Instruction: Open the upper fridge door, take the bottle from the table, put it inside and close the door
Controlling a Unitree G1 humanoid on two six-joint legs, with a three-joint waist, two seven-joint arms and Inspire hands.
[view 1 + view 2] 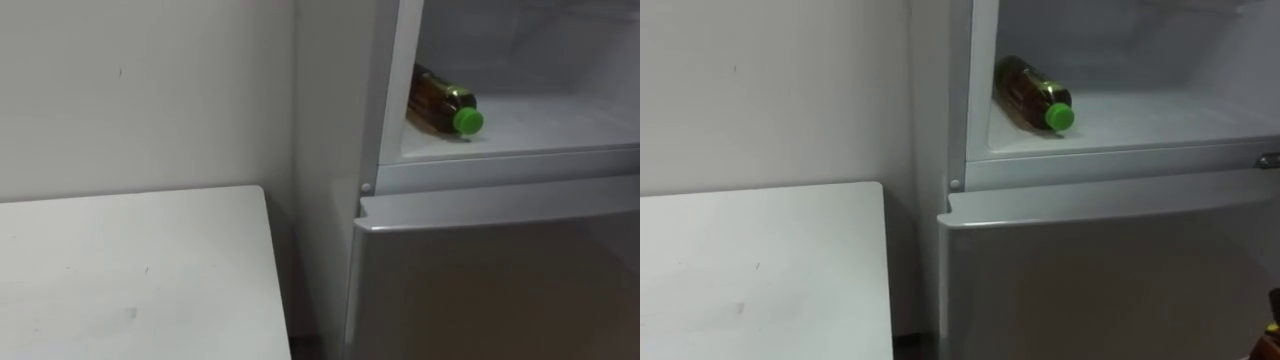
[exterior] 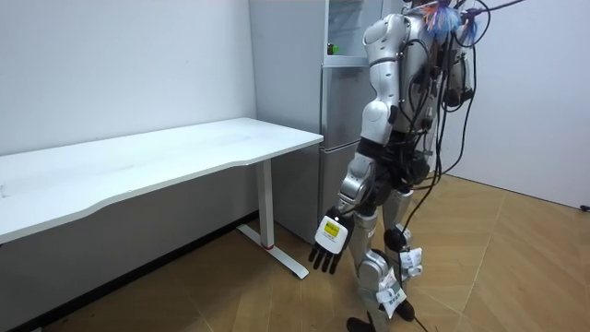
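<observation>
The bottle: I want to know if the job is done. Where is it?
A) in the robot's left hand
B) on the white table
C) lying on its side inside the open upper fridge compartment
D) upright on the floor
C: the bottle lies on its side on the upper fridge shelf, green cap toward the opening.
</observation>
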